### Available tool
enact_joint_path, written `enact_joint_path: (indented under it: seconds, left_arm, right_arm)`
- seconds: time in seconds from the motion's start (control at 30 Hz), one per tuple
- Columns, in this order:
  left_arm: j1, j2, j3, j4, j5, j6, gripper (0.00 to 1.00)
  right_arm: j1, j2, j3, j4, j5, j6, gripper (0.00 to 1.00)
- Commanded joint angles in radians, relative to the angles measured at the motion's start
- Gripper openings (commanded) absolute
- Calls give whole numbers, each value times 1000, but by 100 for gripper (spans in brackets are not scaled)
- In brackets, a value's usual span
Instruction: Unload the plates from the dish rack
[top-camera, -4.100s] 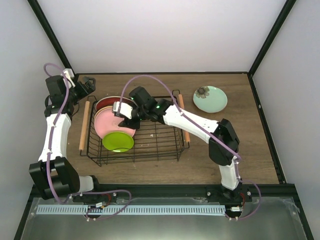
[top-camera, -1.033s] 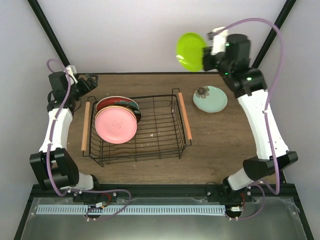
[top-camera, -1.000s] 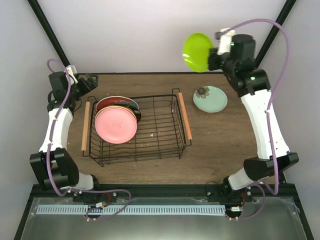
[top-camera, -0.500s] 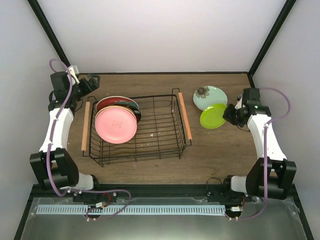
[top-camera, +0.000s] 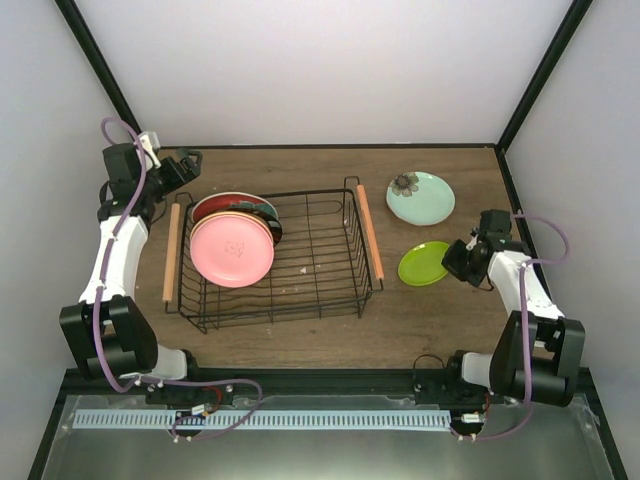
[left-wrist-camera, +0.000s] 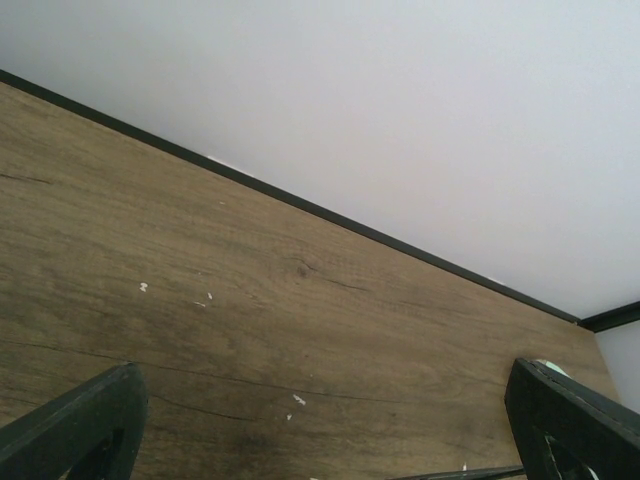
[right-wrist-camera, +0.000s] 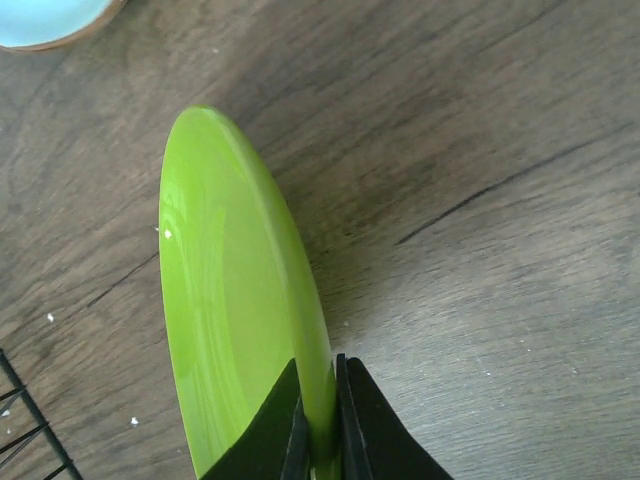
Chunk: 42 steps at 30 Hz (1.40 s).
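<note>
The black wire dish rack (top-camera: 300, 285) with two wooden handles sits mid-table. A pink plate (top-camera: 232, 250) leans in its left end, with a red plate (top-camera: 215, 203) and another rim behind it. A mint plate (top-camera: 421, 197) with a dark flower lies at the back right. My right gripper (top-camera: 452, 262) is shut on the rim of the small lime green plate (top-camera: 423, 263), low over the wood right of the rack; the wrist view shows both fingers pinching the plate (right-wrist-camera: 235, 300). My left gripper (top-camera: 185, 163) is open and empty by the rack's far left corner, its fingertips (left-wrist-camera: 75, 420) wide apart.
The table's back edge meets a white wall (left-wrist-camera: 400, 120). Black frame posts (top-camera: 100, 75) stand at both back corners. The rack's right handle (top-camera: 368, 236) lies between the rack and the lime green plate. The mint plate's rim shows in the right wrist view (right-wrist-camera: 50, 25).
My right arm lifted the lime green plate out of the rack, swung it high to the right, then brought it down near the table in front of the mint plate. The left arm barely moved.
</note>
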Motion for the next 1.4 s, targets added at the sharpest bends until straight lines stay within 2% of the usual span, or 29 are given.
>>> enact_joint_path:
  seconds: [0.0, 0.07, 0.17, 0.27, 0.57, 0.7, 0.87, 0.97, 1.1, 1.2, 1.37]
  left_arm:
    - [-5, -13, -6, 3, 1, 6, 100]
    - [-5, -16, -9, 3, 1, 6, 100]
    - [-4, -18, -9, 1, 1, 6, 100]
    - [-4, -18, -10, 0, 3, 6, 100]
    - [-7, -22, -22, 5, 6, -2, 100]
    - [-7, -28, -27, 7, 6, -2, 100]
    - [-8, -31, -25, 7, 7, 7, 100]
    - [-11, -24, -20, 10, 9, 6, 100]
    - [-20, -15, -9, 16, 8, 3, 100]
    - [-28, -17, -2, 16, 2, 3, 100]
    - [-30, -35, -8, 8, -3, 5, 100]
  right_arm:
    - [-21, 8, -33, 61, 20, 21, 1]
    - [-23, 16, -51, 65, 31, 24, 6]
    - [-23, 15, -84, 74, 52, 28, 22]
    - [-25, 6, -109, 84, 70, 27, 30]
    - [-25, -5, -124, 71, 116, 23, 38]
    - [-24, -18, -39, 21, 150, -13, 43]
    - [-10, -117, 270, 69, 66, -103, 45]
    - [97, -72, 508, 109, 61, -184, 47]
    - [350, 106, 784, 97, 80, -287, 50]
    - [565, 201, 851, 145, 88, -340, 50]
    - [879, 359, 852, 195, 157, -453, 52]
